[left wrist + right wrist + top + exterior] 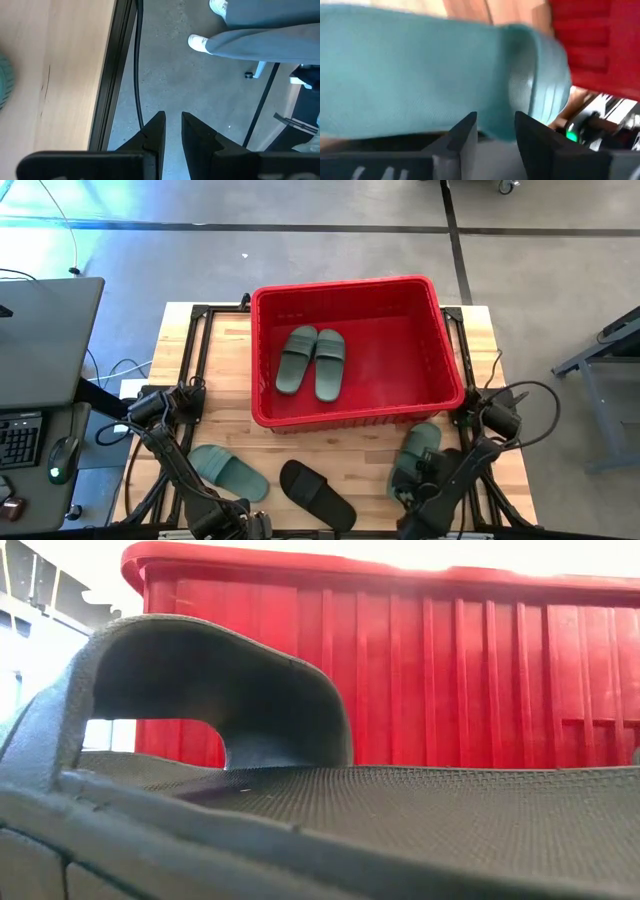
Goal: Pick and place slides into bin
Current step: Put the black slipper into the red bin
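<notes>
The red bin [450, 330] stands at the table's far middle with two green slides [312, 360] lying in it. A green slide [228, 472] and a black slide [316, 494] lie flat on the table near the front; the black slide [300, 810] fills the low view in front of the bin [450, 670]. My right gripper [408, 488] is at a third green slide [420, 445] by the bin's near right corner, open. My left gripper [171, 127] is open and empty, past the table's near left edge. My right gripper has nothing between its two fingers. The slide fills the wrist view right in front of the fingers. Which end of the slide this is, and whether it is lifted clear of the table, I cannot tell.
The bin's near wall [350, 418] stands just beyond the slide at my right gripper. Black frame rails [195, 350] run along the table's sides. A desk with a keyboard [20, 440] stands to the left. A person's legs [260, 35] show on the floor beyond the near edge.
</notes>
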